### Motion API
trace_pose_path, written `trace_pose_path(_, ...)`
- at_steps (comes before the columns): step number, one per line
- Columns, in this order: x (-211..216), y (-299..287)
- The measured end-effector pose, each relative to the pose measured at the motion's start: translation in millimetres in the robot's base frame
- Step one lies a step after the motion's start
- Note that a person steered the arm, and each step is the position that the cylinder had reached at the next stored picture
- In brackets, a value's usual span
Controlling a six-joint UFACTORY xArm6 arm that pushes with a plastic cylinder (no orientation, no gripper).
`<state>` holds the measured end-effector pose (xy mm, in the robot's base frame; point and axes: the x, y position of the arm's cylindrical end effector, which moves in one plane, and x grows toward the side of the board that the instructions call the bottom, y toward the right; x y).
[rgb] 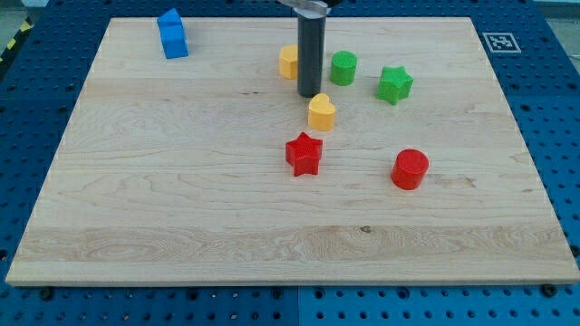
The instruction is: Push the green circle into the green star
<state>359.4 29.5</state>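
My tip [311, 94], a bare rod clamping nothing, rests near the board's [181, 199] top edge, just left of the green circle [343, 68], the green star [394, 84] beyond.

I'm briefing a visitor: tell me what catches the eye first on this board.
The dark rod dominates, coming down near the view's top centre, my tip just above the yellow heart. Right of it sit the green circle and green star, apart. Two blue blocks stand together at top left.
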Motion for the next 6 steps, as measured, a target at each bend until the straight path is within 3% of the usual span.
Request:
trace_pose_path(3, -62, 21)
trace_pose_path(6, -55, 73)
